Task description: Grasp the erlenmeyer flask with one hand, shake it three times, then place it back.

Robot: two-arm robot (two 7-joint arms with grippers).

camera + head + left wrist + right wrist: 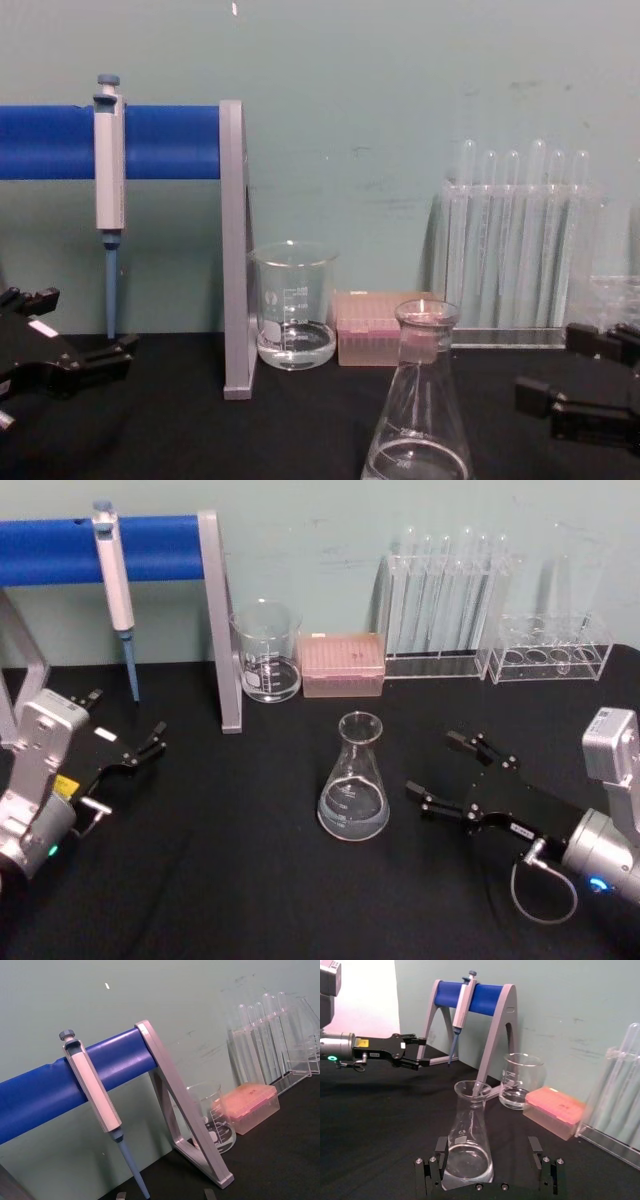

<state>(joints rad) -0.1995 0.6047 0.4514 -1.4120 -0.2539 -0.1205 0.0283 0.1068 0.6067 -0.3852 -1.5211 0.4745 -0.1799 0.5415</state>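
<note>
Head view: flask (353, 780) upright near the middle of the black table (250, 900), neck up, a shallow pool of clear liquid across its wide base. Chest view, from the side: flask (420, 410) low and right of centre, liquid at the very bottom.

Behind it by the wall, beaker (267, 652) with printed markings, a little clear liquid in the bottom; same low level from the side (293, 310). Just beside the beaker, on its right, translucent pink tip box (343, 664). Farther right, tube rack (445, 620) with tall clear tubes upright, contents impossible to tell. Beyond that, low rack (552, 648) of clear plastic.

At rear left, stand (220, 620) with grey legs and a blue bar, pipette (115, 580) hanging from the bar, tip down.

Right gripper (435, 767) low over the table, coming in from the right edge and pointed at the flask. Jaws wide apart, holding nothing. Nearer fingertip close to the flask's base but apart from the glass. Right wrist view: flask (468, 1140) straight ahead, framed between the black fingers (440, 1147), nearer to one than the other.

Left gripper (122, 718) at the left edge near the stand, well apart from the flask. Jaws apart, nothing between them. From the right wrist, left gripper (424, 1052) held level above the table, in front of the stand.
</note>
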